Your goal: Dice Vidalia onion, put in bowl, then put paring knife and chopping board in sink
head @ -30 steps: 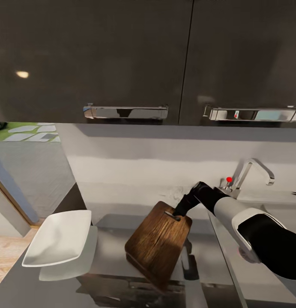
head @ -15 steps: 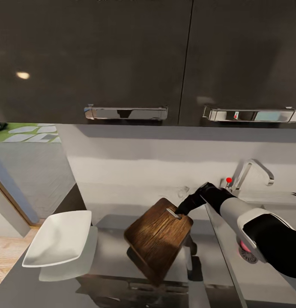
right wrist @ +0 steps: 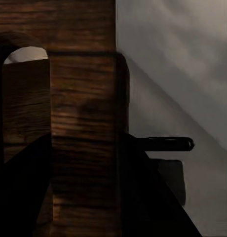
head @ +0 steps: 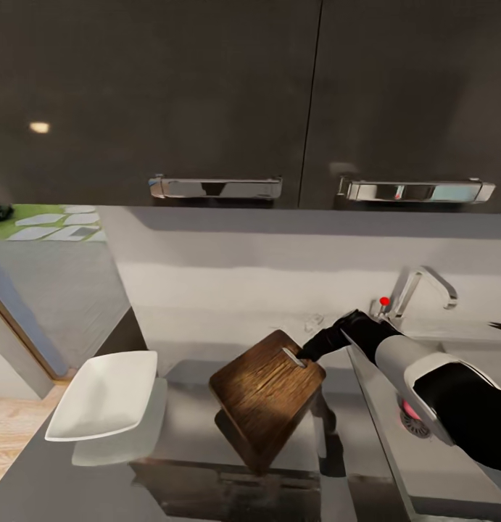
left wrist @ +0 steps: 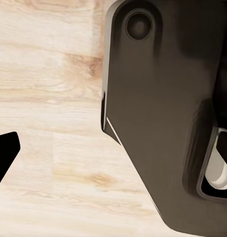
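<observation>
1. In the head view our right gripper [head: 306,353] is closed on the handle-slot end of the flat brown wooden chopping board [head: 268,399], which hangs tilted above the smooth grey glossy countertop [head: 185,428], its far corner at about 12 o'clock and its low corner at 6 o'clock.
2. The board's dark reflection lies on the worktop just beneath it.
3. The right wrist view shows the board's streaky grain [right wrist: 84,123] up close, with the rounded handle slot [right wrist: 24,54] beside the clamped strip of wood.
4. The shallow white squarish bowl [head: 101,395] sits on the countertop at 9 o'clock from the board, well apart from it.
5. The grey steel sink [head: 424,464] lies at 3 o'clock from the board, under our right forearm, with its chrome gooseneck tap [head: 423,288] and tiny red knob [head: 384,301] at about 1 o'clock.
6. A pinkish patch by the round drain [head: 414,420] may be the onion; we cannot be sure.
7. In the left wrist view, we cannot tell how the left claw stands; dark robot casing [left wrist: 163,118] hangs over pale wooden floor [left wrist: 49,108].
</observation>
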Robot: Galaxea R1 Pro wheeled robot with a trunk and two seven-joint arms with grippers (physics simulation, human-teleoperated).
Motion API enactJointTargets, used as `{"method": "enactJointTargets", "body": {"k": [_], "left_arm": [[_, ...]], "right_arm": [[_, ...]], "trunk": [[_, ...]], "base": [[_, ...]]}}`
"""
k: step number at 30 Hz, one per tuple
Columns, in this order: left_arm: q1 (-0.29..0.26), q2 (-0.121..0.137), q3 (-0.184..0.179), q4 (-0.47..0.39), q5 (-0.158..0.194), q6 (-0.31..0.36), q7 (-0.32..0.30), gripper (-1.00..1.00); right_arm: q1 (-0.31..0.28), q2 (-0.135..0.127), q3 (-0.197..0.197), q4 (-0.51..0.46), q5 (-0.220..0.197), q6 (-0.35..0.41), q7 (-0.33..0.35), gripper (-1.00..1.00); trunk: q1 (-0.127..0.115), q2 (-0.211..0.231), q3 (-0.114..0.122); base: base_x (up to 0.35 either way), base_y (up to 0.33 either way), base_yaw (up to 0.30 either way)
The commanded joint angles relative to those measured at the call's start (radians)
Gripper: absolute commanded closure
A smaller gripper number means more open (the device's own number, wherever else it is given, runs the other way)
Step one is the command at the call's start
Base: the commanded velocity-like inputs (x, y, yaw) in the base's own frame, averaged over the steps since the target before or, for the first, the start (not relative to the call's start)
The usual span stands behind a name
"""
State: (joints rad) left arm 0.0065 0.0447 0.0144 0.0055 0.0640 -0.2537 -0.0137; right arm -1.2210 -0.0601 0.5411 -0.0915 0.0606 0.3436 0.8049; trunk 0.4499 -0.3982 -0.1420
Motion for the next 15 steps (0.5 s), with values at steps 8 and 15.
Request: {"method": "enactJointTargets", "body": {"k": [8, 15], "left_arm": [[0.000, -0.001, 0.001, -0.001, 0.005, -0.004, -0.002, -1.00], [0.000, 0.000, 0.001, -0.001, 0.005, -0.004, -0.002, -1.00]], "right_arm": [[0.000, -0.001, -0.006, -0.002, -0.026, 0.009, -0.017, 1.00], [0.000, -0.004, -0.007, 0.000, -0.028, 0.009, -0.019, 1.00]], "trunk": [[0.000, -0.002, -0.002], [0.000, -0.002, -0.002]], "base": [[-0.084, 0.000, 0.000], [-0.005, 0.000, 0.000]]}}
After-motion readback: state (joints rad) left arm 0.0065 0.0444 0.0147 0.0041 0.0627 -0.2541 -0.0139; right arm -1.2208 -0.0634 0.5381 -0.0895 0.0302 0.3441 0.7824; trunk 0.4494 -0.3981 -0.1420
